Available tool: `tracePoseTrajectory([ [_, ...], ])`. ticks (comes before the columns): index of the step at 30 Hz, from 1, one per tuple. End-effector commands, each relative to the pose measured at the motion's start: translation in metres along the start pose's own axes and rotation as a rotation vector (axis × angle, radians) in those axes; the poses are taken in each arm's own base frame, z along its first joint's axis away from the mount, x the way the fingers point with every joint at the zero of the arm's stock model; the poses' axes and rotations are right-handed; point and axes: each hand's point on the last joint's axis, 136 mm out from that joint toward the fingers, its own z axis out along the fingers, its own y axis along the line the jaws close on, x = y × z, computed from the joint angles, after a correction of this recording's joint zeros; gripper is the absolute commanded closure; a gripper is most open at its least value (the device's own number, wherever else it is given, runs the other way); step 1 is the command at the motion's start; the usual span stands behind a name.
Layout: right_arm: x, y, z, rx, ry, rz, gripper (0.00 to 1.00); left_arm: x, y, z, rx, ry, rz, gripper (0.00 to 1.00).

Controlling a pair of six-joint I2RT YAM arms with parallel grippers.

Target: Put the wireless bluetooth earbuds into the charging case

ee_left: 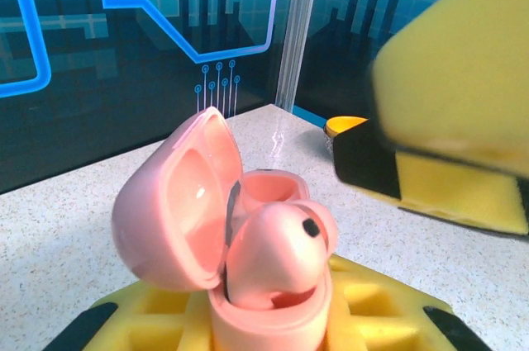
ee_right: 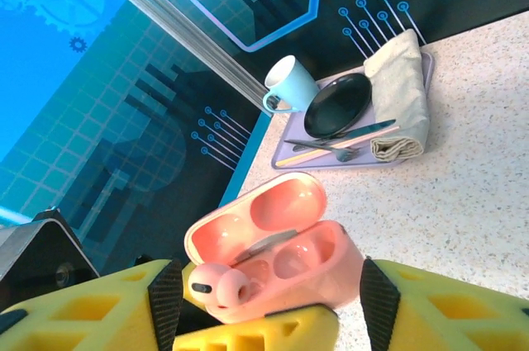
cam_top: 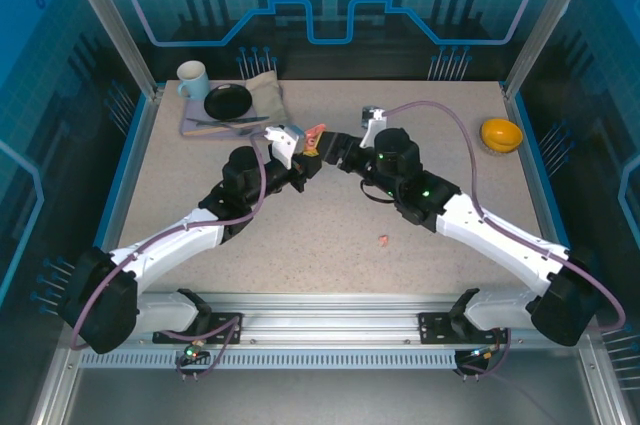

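The pink charging case [ee_left: 273,322] stands with its lid [ee_left: 169,202] hinged open, and my left gripper [cam_top: 300,163] is shut on its base between yellow pads. A salmon-pink earbud [ee_left: 277,248] sits part-way into one socket of the case, its head still above the rim. The right wrist view shows that earbud [ee_right: 216,285] at the left end of the case [ee_right: 339,264], with the other socket empty. My right gripper [ee_right: 271,301] is open, its fingers [ee_right: 83,314] standing on either side of the case. A second pink earbud [cam_top: 384,240] lies on the table in front.
At the back left is a lilac tray [cam_top: 190,128] with a pale blue cup [cam_top: 192,79], a black plate [cam_top: 228,100], cutlery and a folded cloth [cam_top: 265,95]. An orange bowl [cam_top: 500,133] sits at the right. Blue walls enclose the table.
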Motion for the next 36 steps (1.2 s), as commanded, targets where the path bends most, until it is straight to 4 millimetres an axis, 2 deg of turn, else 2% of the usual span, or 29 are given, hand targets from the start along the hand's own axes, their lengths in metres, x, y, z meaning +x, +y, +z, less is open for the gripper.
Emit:
tracePoseTrajectory([
  [1, -0.009, 0.003, -0.014, 0.02, 0.035, -0.028, 0.39, -0.035, -0.014, -0.007, 0.049, -0.097, 0.054, 1.0],
  [4, -0.006, 0.01, -0.019, 0.032, 0.111, -0.101, 0.38, -0.032, -0.016, -0.009, 0.066, -0.084, 0.059, 1.0],
  [9, 0.012, 0.018, -0.027, 0.017, 0.291, -0.281, 0.35, -0.029, -0.02, -0.013, 0.092, -0.07, 0.057, 1.0],
  [13, 0.02, 0.013, -0.035, 0.025, 0.345, -0.338, 0.32, -0.029, -0.021, -0.014, 0.104, -0.065, 0.059, 1.0],
  [19, 0.03, 0.006, -0.033, 0.041, 0.398, -0.359, 0.29, -0.028, -0.024, -0.014, 0.121, -0.059, 0.063, 1.0],
  [25, 0.029, 0.003, -0.028, 0.053, 0.385, -0.356, 0.29, -0.025, -0.029, -0.017, 0.145, -0.048, 0.065, 1.0],
  [36, 0.012, 0.003, -0.017, 0.057, 0.338, -0.315, 0.3, -0.018, -0.033, -0.017, 0.173, -0.032, 0.06, 1.0],
])
